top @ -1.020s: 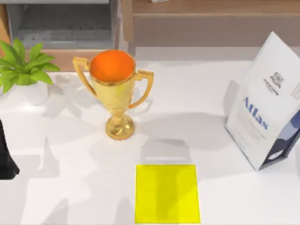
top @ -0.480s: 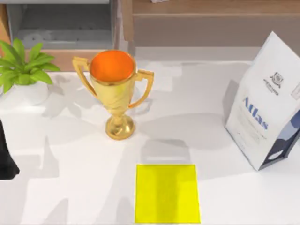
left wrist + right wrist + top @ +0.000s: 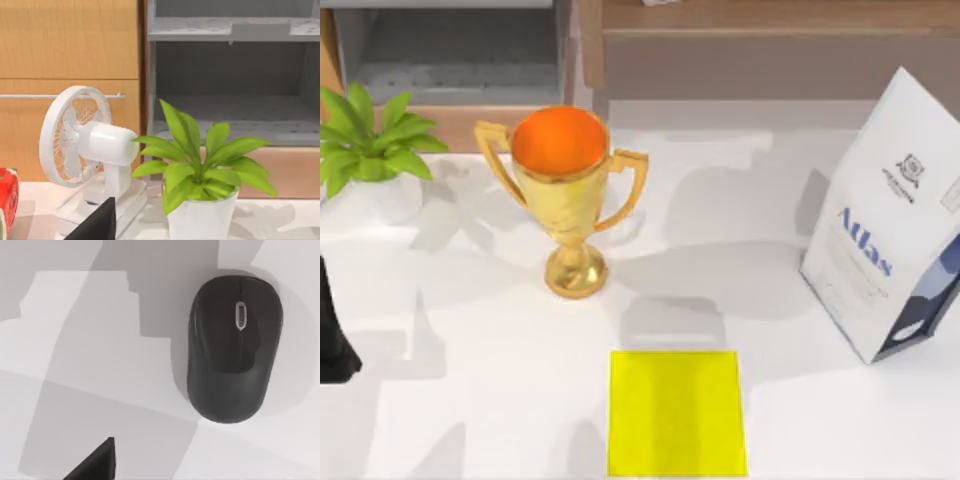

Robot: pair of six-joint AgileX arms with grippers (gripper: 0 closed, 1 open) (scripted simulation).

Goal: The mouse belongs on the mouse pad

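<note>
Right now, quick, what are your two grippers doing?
Left gripper: at the table's left edge, cannot tell.
Right gripper: over the black mouse, cannot tell.

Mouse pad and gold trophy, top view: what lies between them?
Only bare white table, crossed by shadows, between the mouse pad and the gold trophy.

1. Left arm (image 3: 332, 335): a dark section stands at the top view's left edge, low over the tabletop (image 3: 470, 400), near the front-left area.
2. Left pincer: a dark wedge-shaped part (image 3: 97, 225) enters the left wrist view at its lower border. Finger state cannot be determined.
3. Right pincer: a dark wedge-shaped part (image 3: 97, 462) enters the right wrist view at its lower border, the camera looking straight down on the tabletop. Finger state cannot be determined.
</note>
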